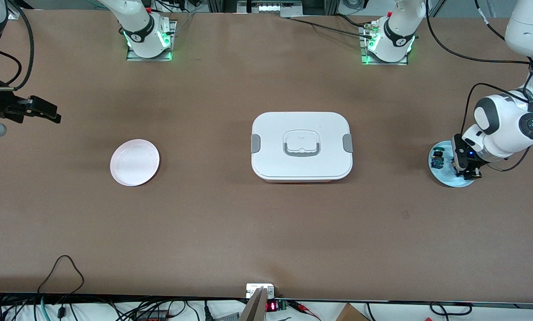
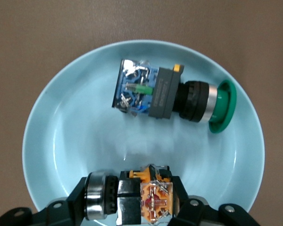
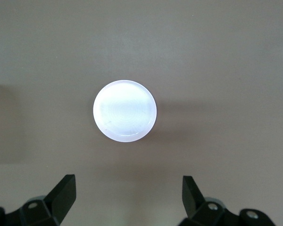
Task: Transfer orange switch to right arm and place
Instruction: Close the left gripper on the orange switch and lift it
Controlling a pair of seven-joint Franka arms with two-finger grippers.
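Note:
The orange switch (image 2: pixel 153 200), with a tan-orange body, black middle and silver collar, lies on its side in a light blue plate (image 2: pixel 61 141) at the left arm's end of the table. My left gripper (image 2: pixel 132 200) is down on that plate (image 1: pixel 444 178) and shut on the switch, one black finger at each end. In the front view the left gripper (image 1: pixel 465 171) hides the switch. The right gripper (image 1: pixel 48 113) hangs open over the table at the right arm's end, and nothing sits between its fingers (image 3: pixel 66 193).
A blue-green switch (image 2: pixel 170 94) lies in the same blue plate, close to the held one. A pale pink plate (image 1: pixel 134 162) sits bare toward the right arm's end. A white lidded box (image 1: pixel 301 146) with grey clasps stands mid-table.

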